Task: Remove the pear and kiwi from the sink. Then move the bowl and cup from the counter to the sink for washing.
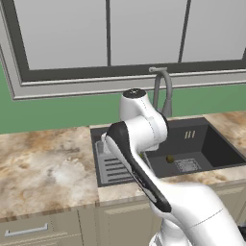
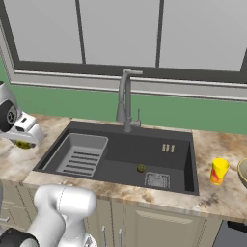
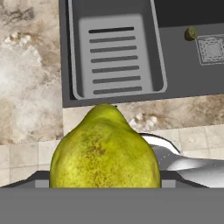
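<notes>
My gripper [image 2: 22, 140] is shut on the yellow-green pear [image 3: 104, 151], which hangs above the marbled counter [image 2: 14, 161] at the front edge of the sink's left part. In the hand view the pear looms large in front, hiding the fingertips. The small olive-brown kiwi [image 2: 141, 168] lies on the sink floor beside the drain, and it also shows as the kiwi [image 1: 170, 158] and the kiwi [image 3: 190, 33]. On the counter right of the sink stands the yellow cup [image 2: 219, 171]. The tan bowl [image 2: 243, 172] is beside it, cut off by the picture's edge.
A ribbed grey tray insert [image 3: 114, 57] fills the sink's left part. The tall gooseneck faucet [image 2: 125, 101] rises behind the basin. My own white arm [image 1: 139, 158] crosses in front of the sink in the left base view. Window frames run above the green wall.
</notes>
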Robot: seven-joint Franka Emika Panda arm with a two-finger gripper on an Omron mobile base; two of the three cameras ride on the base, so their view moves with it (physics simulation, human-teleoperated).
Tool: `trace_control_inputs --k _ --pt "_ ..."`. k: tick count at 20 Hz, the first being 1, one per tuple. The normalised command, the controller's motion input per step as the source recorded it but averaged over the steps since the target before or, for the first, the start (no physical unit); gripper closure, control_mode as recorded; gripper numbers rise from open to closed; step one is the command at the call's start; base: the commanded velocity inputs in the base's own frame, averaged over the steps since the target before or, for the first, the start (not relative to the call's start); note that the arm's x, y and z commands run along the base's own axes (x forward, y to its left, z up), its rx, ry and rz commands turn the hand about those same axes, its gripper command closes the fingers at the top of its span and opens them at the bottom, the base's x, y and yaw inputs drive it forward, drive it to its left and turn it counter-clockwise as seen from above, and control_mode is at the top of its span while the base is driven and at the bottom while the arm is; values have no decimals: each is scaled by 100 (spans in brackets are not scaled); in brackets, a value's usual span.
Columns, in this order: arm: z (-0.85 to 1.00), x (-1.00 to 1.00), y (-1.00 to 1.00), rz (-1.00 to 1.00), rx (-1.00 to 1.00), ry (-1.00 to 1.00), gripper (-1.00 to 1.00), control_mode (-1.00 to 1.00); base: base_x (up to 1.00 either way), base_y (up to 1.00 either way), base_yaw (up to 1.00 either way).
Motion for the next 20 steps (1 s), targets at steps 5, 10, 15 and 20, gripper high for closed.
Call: trace_control_inputs --k 5,10,15,20 --pt "-6 32 43 1 9 0 100 -100 0 0 0" --pt "-10 38 40 0 6 0 100 -100 0 0 0" --pt "-13 38 38 0 3 0 100 -100 0 0 0" --pt "-18 34 38 0 0 0 100 -100 0 0 0"
